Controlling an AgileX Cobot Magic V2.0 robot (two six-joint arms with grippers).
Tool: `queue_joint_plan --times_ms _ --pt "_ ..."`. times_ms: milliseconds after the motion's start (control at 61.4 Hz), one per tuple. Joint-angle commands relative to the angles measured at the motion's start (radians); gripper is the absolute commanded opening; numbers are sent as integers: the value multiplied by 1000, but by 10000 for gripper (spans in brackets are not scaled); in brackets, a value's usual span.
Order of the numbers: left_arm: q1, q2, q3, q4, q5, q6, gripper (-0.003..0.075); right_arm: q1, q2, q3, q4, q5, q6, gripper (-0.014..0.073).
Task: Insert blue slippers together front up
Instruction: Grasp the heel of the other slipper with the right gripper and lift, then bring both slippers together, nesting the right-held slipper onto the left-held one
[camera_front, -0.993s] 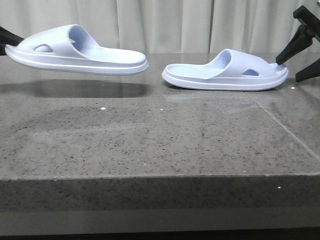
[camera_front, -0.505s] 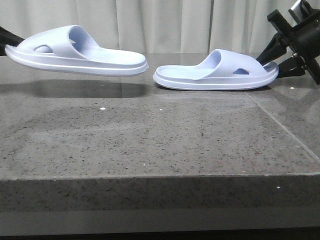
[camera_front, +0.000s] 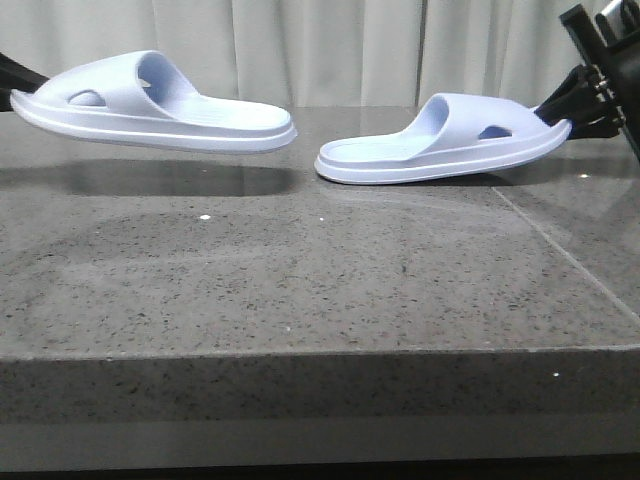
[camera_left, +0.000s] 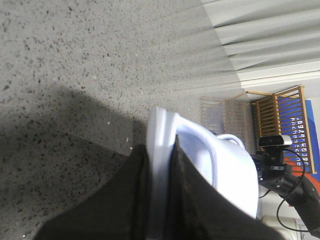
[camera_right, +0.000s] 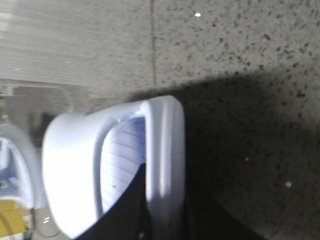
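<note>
The blue slippers face each other heel to heel in the front view. The left slipper (camera_front: 150, 105) hangs tilted above the table, and my left gripper (camera_front: 12, 75) at the frame's edge is shut on its strap end. In the left wrist view its sole rim (camera_left: 159, 145) is pinched in the left gripper (camera_left: 160, 167). The right slipper (camera_front: 440, 145) tilts, strap end raised, heel low by the table. My right gripper (camera_front: 572, 108) is shut on that raised end. In the right wrist view the right gripper (camera_right: 165, 200) clamps the sole edge (camera_right: 165, 140).
The dark speckled stone table (camera_front: 300, 280) has a seam line (camera_front: 560, 255) running toward the front right. Pale curtains (camera_front: 330, 50) hang behind. The table's front edge (camera_front: 300, 352) lies well below both slippers. A wooden rack (camera_left: 277, 107) stands off the table.
The right gripper came in and shut on the right slipper's strap end, nudged it left, then lifted that end so it tilts. The left slipper and left gripper stayed put.
</note>
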Motion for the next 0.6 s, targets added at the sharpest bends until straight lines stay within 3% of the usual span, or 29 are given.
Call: queue_joint_plan --times_ms 0,212,586 --pt "3 -58 -23 -76 64 0 -20 -23 -80 -21 151 113 -39 -61" --pt "-16 -58 -21 -87 64 0 -20 13 -80 -21 331 177 -59 -61" --pt "-116 -58 -21 -200 13 0 -20 163 -78 -21 338 93 -56 -61"
